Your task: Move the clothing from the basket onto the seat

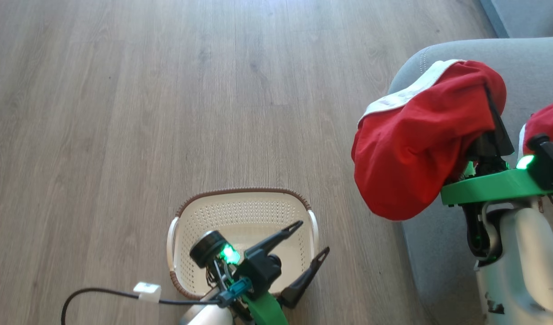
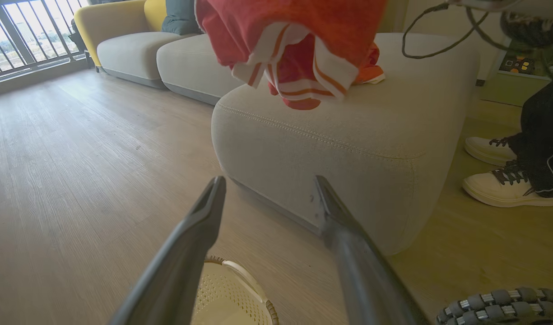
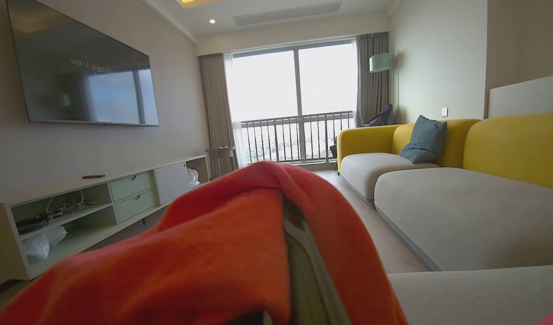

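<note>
Clothing, hanging from right end effector

Bright daylight throughout, entering via balcony window (blown out to white). Soft glare on floor. Wide-angle bowing at wrist-view edges. Red clothing close to lens, blurred.

Left gripper sits low, its 2 long dark fingers spread wide apart. Right gripper is raised, fingers swathed in soft bright red fabric clothing, their gap hidden.
</note>
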Controlling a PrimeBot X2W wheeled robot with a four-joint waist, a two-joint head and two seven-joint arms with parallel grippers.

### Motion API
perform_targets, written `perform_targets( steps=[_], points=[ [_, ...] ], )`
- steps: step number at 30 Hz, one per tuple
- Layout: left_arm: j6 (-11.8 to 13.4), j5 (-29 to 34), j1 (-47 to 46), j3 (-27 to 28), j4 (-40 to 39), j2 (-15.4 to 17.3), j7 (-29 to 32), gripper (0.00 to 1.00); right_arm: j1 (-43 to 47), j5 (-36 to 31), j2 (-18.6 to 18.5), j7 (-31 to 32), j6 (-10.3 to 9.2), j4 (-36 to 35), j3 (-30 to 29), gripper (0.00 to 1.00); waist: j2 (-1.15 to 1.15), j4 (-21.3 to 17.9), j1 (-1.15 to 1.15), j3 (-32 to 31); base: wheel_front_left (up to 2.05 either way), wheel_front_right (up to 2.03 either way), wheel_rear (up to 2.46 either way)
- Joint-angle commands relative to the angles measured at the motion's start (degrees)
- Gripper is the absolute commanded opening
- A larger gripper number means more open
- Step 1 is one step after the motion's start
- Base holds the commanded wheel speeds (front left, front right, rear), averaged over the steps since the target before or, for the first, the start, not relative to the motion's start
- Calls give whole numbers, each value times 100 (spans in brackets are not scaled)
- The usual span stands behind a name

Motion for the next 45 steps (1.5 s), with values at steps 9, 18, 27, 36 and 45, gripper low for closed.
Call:
perform_targets(
  steps=[9, 18, 27, 36, 45],
  points=[
    [-6, -7, -89, 207, -249, -53, -28, 100, -61, -22, 26, -36, 40, -264, 39, 0, 0, -99, 0, -24, 0, 0, 0],
    [-6, 20, -141, 256, -343, -17, -28, 100, -128, -57, 36, -36, 40, -360, -69, 0, 0, -475, 0, 177, 0, 0, 0],
    [-6, 35, -341, 178, -522, 53, -28, 100, -195, -112, 52, -36, 40, -577, -321, 0, 0, -1177, 0, 444, 0, 0, 0],
    [-6, 25, -362, 66, -633, 98, -28, 100, -122, -111, 65, -36, 40, -735, -657, 0, 0, -1925, 0, 541, 0, 0, 0],
    [-6, 55, -360, -56, -773, 114, -28, 100, 55, -104, 74, -36, 40, -877, -964, 0, 0, -2585, 0, 711, 0, 0, 0]
  ],
)
